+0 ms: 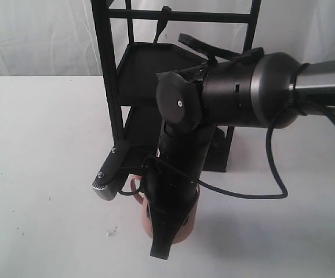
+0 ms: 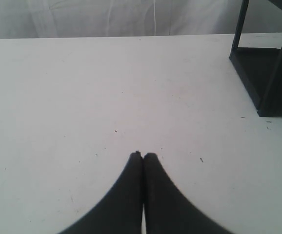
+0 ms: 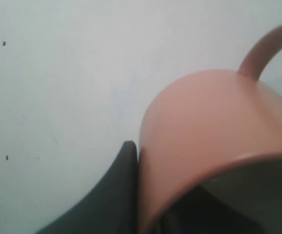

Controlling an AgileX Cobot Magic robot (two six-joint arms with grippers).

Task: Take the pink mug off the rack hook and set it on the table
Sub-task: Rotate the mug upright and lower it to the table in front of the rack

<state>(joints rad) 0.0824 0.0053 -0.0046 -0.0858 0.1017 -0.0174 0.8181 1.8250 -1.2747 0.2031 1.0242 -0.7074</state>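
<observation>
The pink mug (image 1: 188, 227) sits low in front of the black rack (image 1: 112, 87), at or just above the white table (image 1: 40, 145); I cannot tell if it touches. Its loop handle (image 1: 136, 190) points left. My right gripper (image 1: 166, 238) comes down from above and is shut on the mug's wall, one finger (image 3: 121, 195) outside and the other inside the pink mug (image 3: 209, 126). The rack hook (image 1: 163, 23) on the top crossbar hangs bare. My left gripper (image 2: 143, 156) is shut and empty over the table (image 2: 82, 97); it is out of the exterior view.
The rack's two dark shelves (image 1: 150, 66) stand right behind the mug. Its base corner (image 2: 263, 73) shows in the left wrist view. A black cable (image 1: 272, 185) loops from the right arm over the table. A small white scrap (image 1: 112, 231) lies left of the mug.
</observation>
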